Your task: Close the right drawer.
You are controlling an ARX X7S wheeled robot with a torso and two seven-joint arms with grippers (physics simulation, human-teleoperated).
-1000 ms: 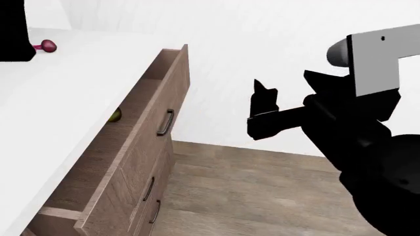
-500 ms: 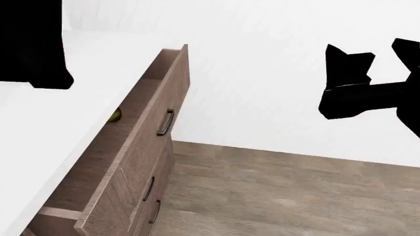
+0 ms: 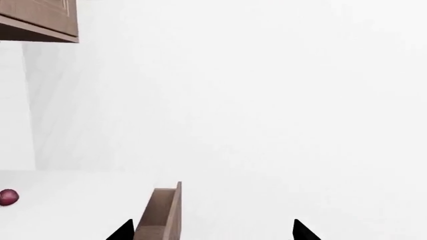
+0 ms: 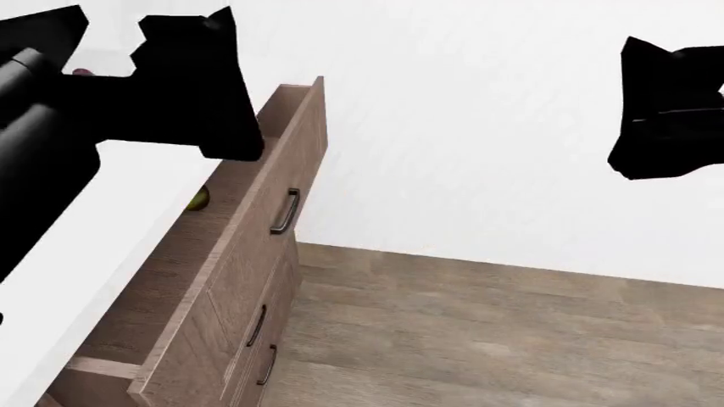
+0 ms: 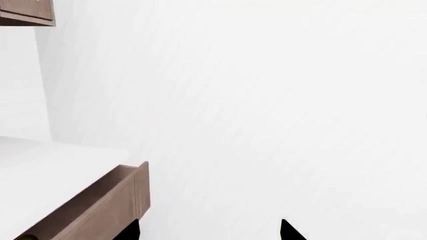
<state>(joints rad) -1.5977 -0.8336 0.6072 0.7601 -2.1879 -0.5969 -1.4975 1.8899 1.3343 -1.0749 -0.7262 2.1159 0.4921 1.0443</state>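
1. Fingertips of the left gripper (image 3: 210,231) are showing as two dark points set wide apart in the left wrist view, with nothing between them; it is gripping nothing.
2. In the head view the left gripper (image 4: 186,80) is hanging above the white countertop (image 4: 125,212), over the far end of the right drawer (image 4: 254,246), not touching it.
3. The right gripper (image 5: 208,231) is also showing two separated tips in its wrist view, spread and empty.
4. In the head view the right gripper (image 4: 667,110) is hovering well apart from the drawer, in front of the white wall (image 4: 476,127).
5. The right drawer is standing pulled far out from under the countertop, its dark bar handle (image 4: 286,211) facing the wood floor (image 4: 487,339).
6. A small green object (image 4: 198,199) is lying inside the drawer, near the countertop edge.
7. Two shorter drawers (image 4: 263,339) are sitting shut below it.
8. A small red object (image 3: 8,197) is resting on the countertop.
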